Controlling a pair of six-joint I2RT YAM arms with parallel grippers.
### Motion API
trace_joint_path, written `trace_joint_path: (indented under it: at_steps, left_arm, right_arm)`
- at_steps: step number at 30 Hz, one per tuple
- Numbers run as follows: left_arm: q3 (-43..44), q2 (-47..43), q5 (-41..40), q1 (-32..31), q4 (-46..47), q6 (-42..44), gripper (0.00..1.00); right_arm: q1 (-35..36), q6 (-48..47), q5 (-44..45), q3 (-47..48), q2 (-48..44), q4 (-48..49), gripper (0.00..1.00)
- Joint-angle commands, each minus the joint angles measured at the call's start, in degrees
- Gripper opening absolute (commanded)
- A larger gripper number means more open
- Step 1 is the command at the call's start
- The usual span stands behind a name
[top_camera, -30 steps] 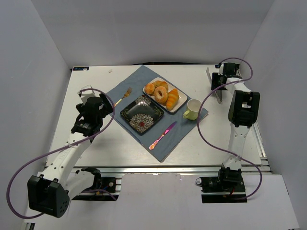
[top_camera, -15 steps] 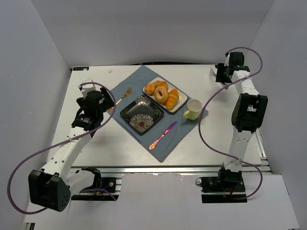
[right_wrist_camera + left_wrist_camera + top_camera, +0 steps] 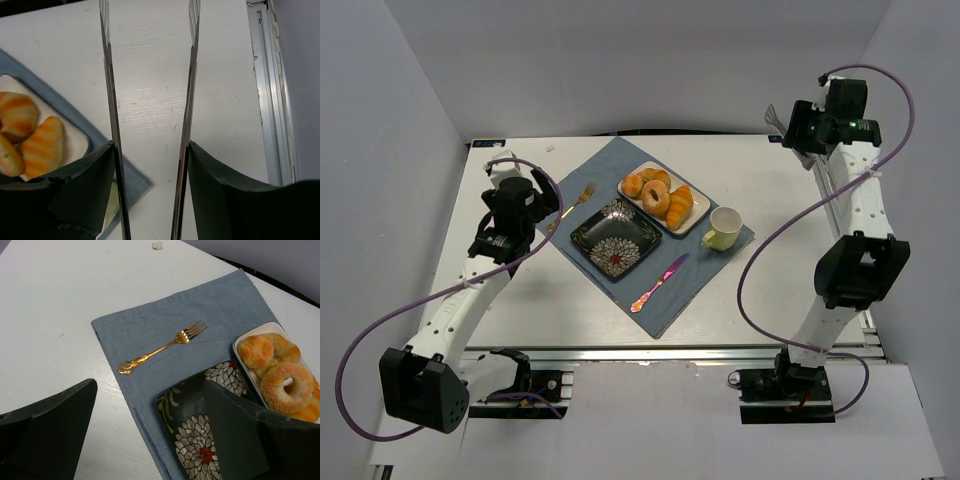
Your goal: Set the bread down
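The bread (image 3: 655, 198) is a sugared ring bun, lying on other rolls in a white tray (image 3: 692, 224). The left wrist view shows the bread (image 3: 286, 386) at the right edge, on that tray (image 3: 235, 346). My left gripper (image 3: 542, 205) hovers open and empty over the mat's left edge (image 3: 150, 390), well short of the bread. My right gripper (image 3: 790, 128) is raised high at the back right, far from the tray. There the right gripper (image 3: 151, 147) holds metal tongs (image 3: 107, 75), whose two arms stand apart with nothing between them.
A blue mat (image 3: 670, 300) carries a black flowered plate (image 3: 582, 236), a gold fork (image 3: 575, 200), a pink knife (image 3: 658, 283) and a pale green cup (image 3: 722, 228). An orange croissant (image 3: 44, 145) lies in the tray. The table's right rail (image 3: 265, 75) runs beside the tongs.
The right arm has lifted and swung back and to the right, carrying the tongs higher. The left gripper has shifted slightly toward the back of the table.
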Motion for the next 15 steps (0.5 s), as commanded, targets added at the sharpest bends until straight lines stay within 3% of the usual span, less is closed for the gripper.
trace_joint_path:
  at_steps: [1, 9, 15]
  left_arm:
    - [3.11, -0.70, 2.23, -0.20, -0.29, 0.93, 0.98]
    - [4.87, -1.32, 5.21, -0.20, -1.87, 1.72, 0.98]
    - [4.08, -3.07, 5.22, -0.20, -1.61, 1.81, 0.98]
  right_arm:
    - [3.39, 3.11, -5.42, 4.57, -5.07, -4.23, 0.63]
    - [20.26, 4.52, -4.02, -3.30, -12.44, -6.19, 0.63]
    - [26.26, 3.82, -3.05, -10.01, -14.57, -1.79, 0.62]
